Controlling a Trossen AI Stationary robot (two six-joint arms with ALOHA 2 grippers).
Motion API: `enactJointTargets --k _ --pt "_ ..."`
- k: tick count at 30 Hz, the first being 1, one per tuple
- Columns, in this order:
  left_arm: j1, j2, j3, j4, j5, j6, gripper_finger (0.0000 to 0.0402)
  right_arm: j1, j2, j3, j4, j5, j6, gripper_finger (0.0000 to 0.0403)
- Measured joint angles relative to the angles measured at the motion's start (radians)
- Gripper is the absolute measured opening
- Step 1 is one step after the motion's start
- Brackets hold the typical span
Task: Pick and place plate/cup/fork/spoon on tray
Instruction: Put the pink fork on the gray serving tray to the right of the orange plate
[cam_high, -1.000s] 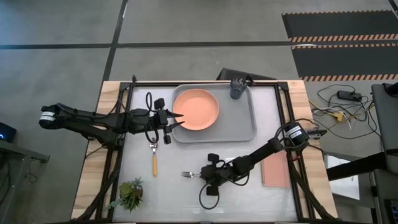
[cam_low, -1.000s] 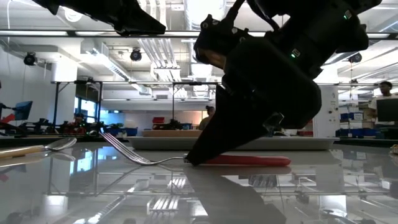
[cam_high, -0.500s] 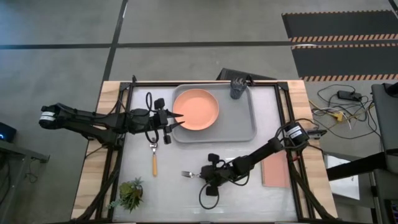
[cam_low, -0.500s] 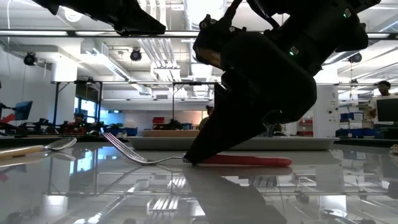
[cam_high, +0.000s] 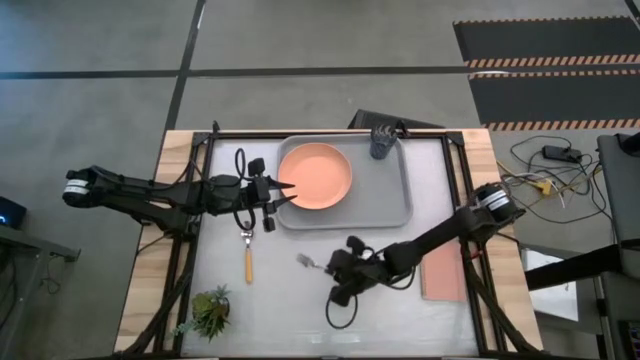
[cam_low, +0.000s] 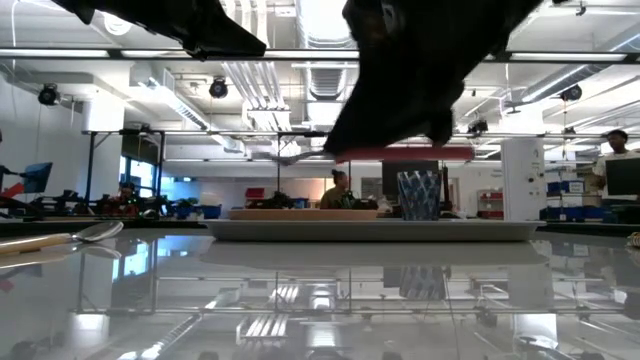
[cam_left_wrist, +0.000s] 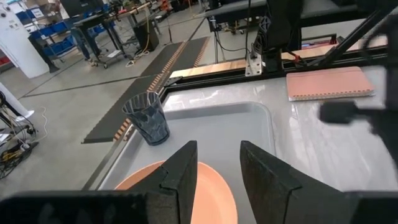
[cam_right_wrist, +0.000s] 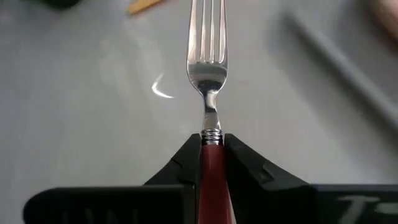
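The fork (cam_high: 308, 262), with silver tines and a red handle, is held in the air by my right gripper (cam_high: 330, 266) over the table's near middle; the low view shows it (cam_low: 400, 153) well above the table. The salmon plate (cam_high: 315, 175) and the dark cup (cam_high: 383, 142) stand on the grey tray (cam_high: 395, 205). The orange-handled spoon (cam_high: 248, 255) lies flat on the table left of the fork. My left gripper (cam_high: 288, 189) is open at the plate's left rim; in its wrist view (cam_left_wrist: 219, 155) the fingers stand over the plate (cam_left_wrist: 208, 196). My right gripper pinches the fork's red handle (cam_right_wrist: 211, 158) between its two fingers, right behind the metal neck. The fingers slant steeply down to the fork, coming from the table's right. The fork is lifted clear and about level, its tines (cam_right_wrist: 207, 31) pointing toward the table's left.
A flat pink-brown pad (cam_high: 443, 272) lies at the near right of the table. A small green plant (cam_high: 210, 310) stands at the near left corner. The tray's right half, near the cup, is bare. Black frame rails run along the table's sides.
My right gripper has risen from the table with the fork, shifting a little toward the far and right edges. The fork, which lay on the table with its tines tipped up, now hangs clear and about level. My left arm has kept still.
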Motion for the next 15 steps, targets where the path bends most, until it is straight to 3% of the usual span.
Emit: enactJointTargets --k 15 --pt "0.000 0.000 -0.001 0.001 0.000 0.000 0.0105 -0.121 -0.231 -0.004 -0.688 0.118 0.679 0.0038"
